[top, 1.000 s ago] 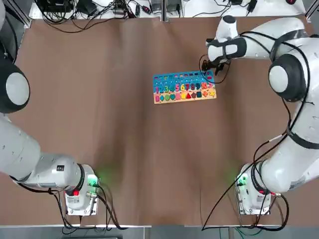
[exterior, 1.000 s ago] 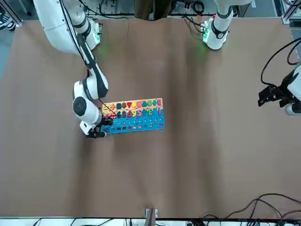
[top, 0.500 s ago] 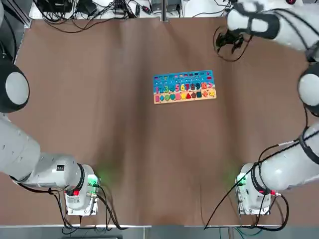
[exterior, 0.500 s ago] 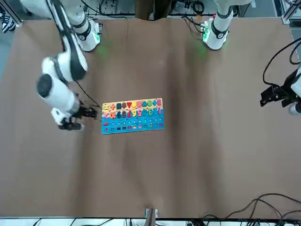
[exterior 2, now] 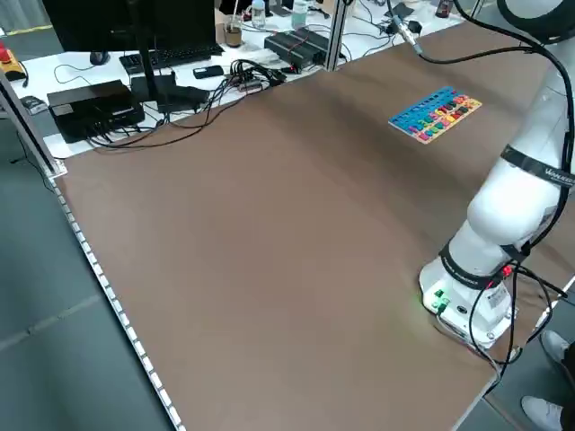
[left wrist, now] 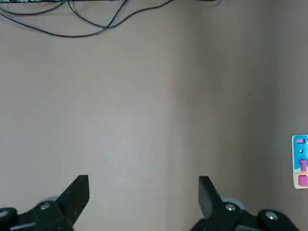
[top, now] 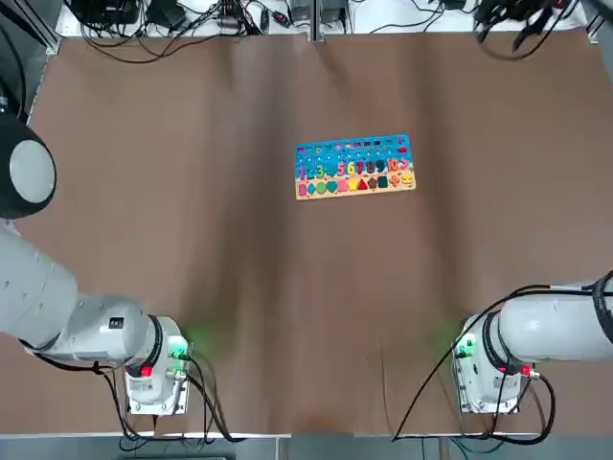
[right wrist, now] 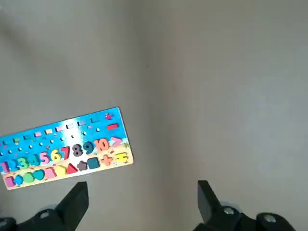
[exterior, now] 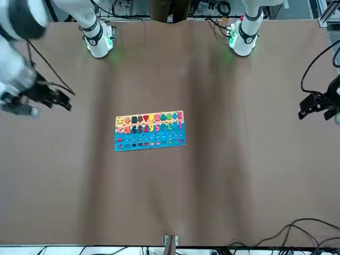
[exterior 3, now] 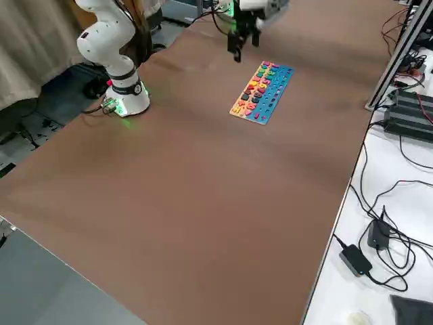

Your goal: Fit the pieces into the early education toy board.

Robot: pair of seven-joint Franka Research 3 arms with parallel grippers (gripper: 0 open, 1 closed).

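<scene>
Brown table [top: 192,240] with the early education toy board [top: 354,166] right of centre, long axis left-right, pale edge toward the robot. Individual pieces are clear enough to distinguish. Right gripper [exterior: 56,98], blurred, and left gripper [exterior: 313,103] both spread wide, empty.

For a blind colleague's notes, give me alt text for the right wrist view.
The toy board, blue with rows of colourful numbers and shapes, lies flat on the brown table. The right tool hangs above it, open and empty.
</scene>
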